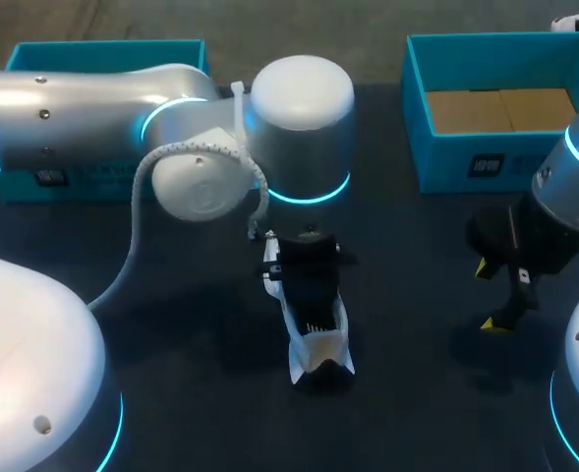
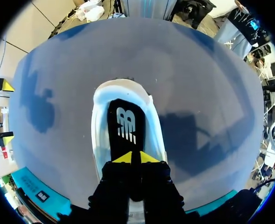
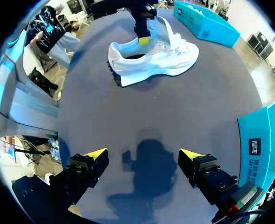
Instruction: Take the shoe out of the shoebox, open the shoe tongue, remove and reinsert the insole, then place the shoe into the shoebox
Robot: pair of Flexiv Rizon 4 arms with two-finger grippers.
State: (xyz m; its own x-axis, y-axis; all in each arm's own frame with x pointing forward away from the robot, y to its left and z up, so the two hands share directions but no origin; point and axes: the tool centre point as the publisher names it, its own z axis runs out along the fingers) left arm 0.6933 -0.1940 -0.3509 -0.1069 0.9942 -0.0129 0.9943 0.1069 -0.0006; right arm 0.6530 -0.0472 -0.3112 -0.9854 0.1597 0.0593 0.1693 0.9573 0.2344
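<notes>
The white sneaker point(image 3: 151, 56) stands upright on its dark-treaded sole in the middle of the dark table point(image 1: 171, 324), outside the teal shoebox point(image 1: 415, 108). A black insole point(image 2: 125, 126) with a white logo lies in its opening. The left gripper point(image 2: 135, 157) is clenched on the insole's near end. The right gripper point(image 3: 144, 156) hangs spread wide and empty, well apart from the sneaker.
</notes>
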